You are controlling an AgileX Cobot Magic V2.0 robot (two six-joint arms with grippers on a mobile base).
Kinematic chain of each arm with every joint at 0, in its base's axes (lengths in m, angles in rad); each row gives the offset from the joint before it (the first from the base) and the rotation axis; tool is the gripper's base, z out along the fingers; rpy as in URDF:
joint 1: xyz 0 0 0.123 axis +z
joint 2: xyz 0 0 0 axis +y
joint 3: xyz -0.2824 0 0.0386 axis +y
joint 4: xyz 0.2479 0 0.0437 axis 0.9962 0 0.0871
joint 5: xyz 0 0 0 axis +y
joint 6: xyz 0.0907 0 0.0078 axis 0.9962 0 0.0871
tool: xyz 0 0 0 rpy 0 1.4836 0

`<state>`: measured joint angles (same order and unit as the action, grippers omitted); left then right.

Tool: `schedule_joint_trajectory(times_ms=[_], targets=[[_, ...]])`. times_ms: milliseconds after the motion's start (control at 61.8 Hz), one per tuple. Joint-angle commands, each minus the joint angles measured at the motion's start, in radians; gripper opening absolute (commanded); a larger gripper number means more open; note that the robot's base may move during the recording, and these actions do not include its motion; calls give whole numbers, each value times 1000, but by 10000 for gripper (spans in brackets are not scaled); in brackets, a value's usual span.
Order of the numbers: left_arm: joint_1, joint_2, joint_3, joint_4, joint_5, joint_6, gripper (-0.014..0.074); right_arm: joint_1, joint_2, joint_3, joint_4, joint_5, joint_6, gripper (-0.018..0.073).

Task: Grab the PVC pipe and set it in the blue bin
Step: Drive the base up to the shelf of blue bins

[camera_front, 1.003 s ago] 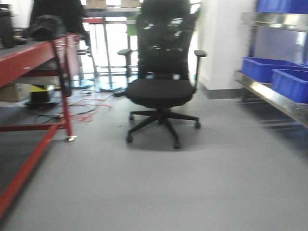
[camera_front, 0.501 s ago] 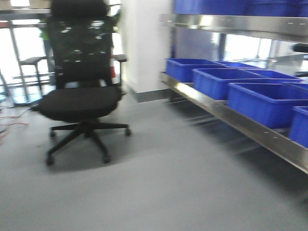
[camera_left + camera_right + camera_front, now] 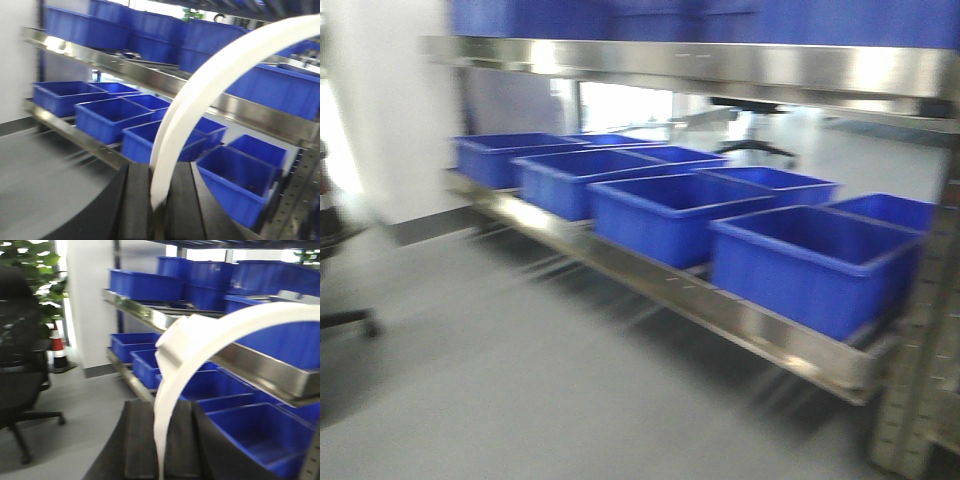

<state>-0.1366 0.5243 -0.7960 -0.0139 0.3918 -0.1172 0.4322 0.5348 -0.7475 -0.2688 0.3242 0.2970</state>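
My left gripper [image 3: 159,200] is shut on a white curved PVC pipe [image 3: 210,80] that arcs up and to the right. My right gripper [image 3: 161,440] is shut on a white curved PVC pipe [image 3: 210,332] with a coupling near its top. Several open blue bins [image 3: 810,262] stand in a row on the low steel shelf [image 3: 720,305] ahead; they also show in the left wrist view [image 3: 235,182] and the right wrist view [image 3: 250,432]. Neither gripper shows in the front view.
A steel rack holds more blue bins on an upper shelf [image 3: 720,60]. A black office chair [image 3: 22,365] stands to the left, its base [image 3: 345,320] at the front view's left edge. A white wall [image 3: 390,110] and grey floor [image 3: 520,400] lie left of the rack.
The front view has swung right: the red table has left the view, the chair has mostly left it, and the rack of blue bins now fills it, closer.
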Motion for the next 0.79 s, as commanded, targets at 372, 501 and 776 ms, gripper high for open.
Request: schedule_joint_trajectory(times_ms=[372, 501, 776], targets=[[3, -2, -2, -2, -21, 3, -111, -1, -7, 1, -6, 18, -1, -168], [3, -2, -2, -2, -21, 3, -111, -1, -7, 1, -6, 20, -1, -168], [3, -2, -2, -2, -21, 3, -111, -1, -7, 1, -6, 35, -1, -168]])
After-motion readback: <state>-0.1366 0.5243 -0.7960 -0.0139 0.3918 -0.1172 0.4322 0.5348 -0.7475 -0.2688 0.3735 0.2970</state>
